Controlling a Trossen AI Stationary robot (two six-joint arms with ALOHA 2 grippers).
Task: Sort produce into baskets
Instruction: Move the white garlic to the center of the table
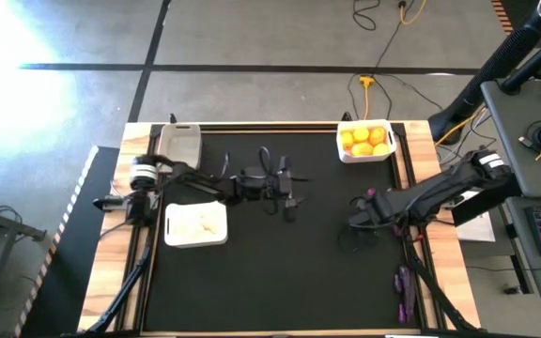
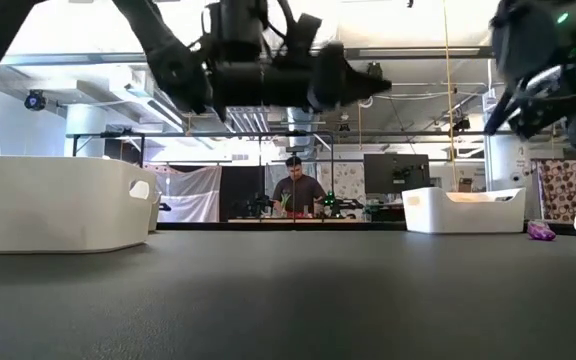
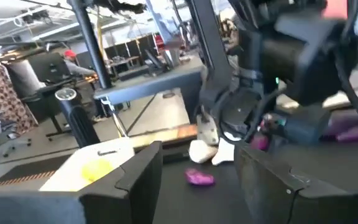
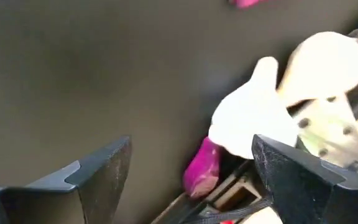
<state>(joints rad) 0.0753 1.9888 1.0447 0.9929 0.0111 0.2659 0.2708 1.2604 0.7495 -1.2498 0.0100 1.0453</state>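
Standing by the table, this is how it looks to me.

Left gripper [image 1: 291, 205]: hanging above the middle of the black mat [image 1: 280, 282], well off the surface in the low view; its fingers [image 3: 138, 174] stand part open with nothing between them.

Right gripper [image 1: 357, 214]: low over the mat's right side, near its edge; the fingers [image 4: 98, 171] are spread wide and bare.

Garlic bulbs [image 4: 253, 115]: whitish, lying just ahead of the right gripper by the mat's right border (two at least, touching or nearly so).

Purple pieces [image 1: 403, 286]: a few along the right rail, one more [image 4: 201, 167] just beside the bulbs.

Citrus basket [image 1: 344, 156]: white, at the far right corner of the mat, holding yellow and orange fruit [image 1: 366, 140].

Near-left basket [image 1: 169, 239]: white, left of centre, with pale pieces [image 1: 198, 223] in it.

Grey basket [image 1: 180, 148]: far left corner; I cannot tell what it holds.

Person [image 2: 296, 190]: at a bench across the room, well behind the table.
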